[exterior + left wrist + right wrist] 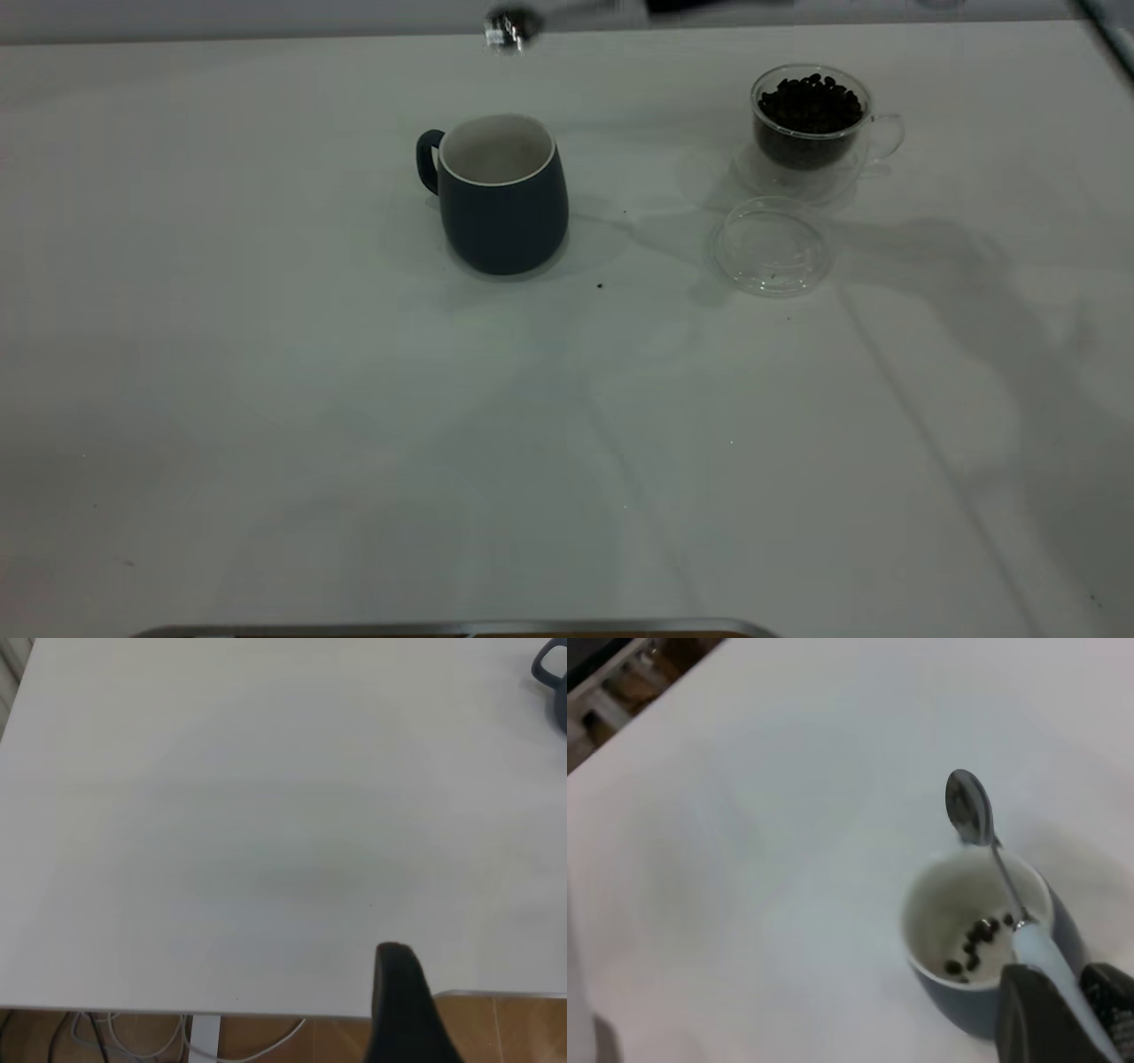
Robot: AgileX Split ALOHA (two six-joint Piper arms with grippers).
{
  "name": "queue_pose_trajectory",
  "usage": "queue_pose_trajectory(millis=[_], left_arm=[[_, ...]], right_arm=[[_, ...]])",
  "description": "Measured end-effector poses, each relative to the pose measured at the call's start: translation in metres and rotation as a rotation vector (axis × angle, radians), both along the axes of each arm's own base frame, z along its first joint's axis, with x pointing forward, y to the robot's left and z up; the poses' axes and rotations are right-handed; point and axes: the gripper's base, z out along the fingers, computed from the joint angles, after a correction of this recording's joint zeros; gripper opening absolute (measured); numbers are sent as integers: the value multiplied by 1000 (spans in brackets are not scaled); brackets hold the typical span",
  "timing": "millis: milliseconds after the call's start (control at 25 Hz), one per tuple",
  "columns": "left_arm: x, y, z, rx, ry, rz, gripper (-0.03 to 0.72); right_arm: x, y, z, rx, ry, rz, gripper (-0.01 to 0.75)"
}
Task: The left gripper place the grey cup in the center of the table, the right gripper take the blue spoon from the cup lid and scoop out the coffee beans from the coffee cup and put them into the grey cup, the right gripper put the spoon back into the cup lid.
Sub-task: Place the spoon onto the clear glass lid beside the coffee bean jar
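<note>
right tool [1063,1001] grips pale-handled metal spoon [970,806] over rounded grey cup [970,939]; left tool unclear

Right tool [1063,1010] raised above the tabletop, fingers closed on the blue spoon's handle, spoon bowl pointing away from the wrist. Left tool drawn back over the tabletop's near edge, one dark finger [403,1010] showing.

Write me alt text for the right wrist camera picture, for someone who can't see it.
The right gripper holds a blue-handled spoon whose empty metal bowl sticks out past the rim of the grey cup. A few coffee beans lie at the bottom of the cup's white inside. The cup stands on a white table.
</note>
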Motion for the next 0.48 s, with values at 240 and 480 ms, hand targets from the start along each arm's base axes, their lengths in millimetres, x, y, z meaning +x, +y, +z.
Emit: queue_pose_trajectory(millis=[240, 480], left_arm=[[0, 0, 0, 0, 0, 0, 508], [0, 0, 0, -2, 0, 1, 508]], right_arm=[[-17, -47, 46, -13, 74, 39, 107], [-39, -115, -2, -2, 352, -152, 107]])
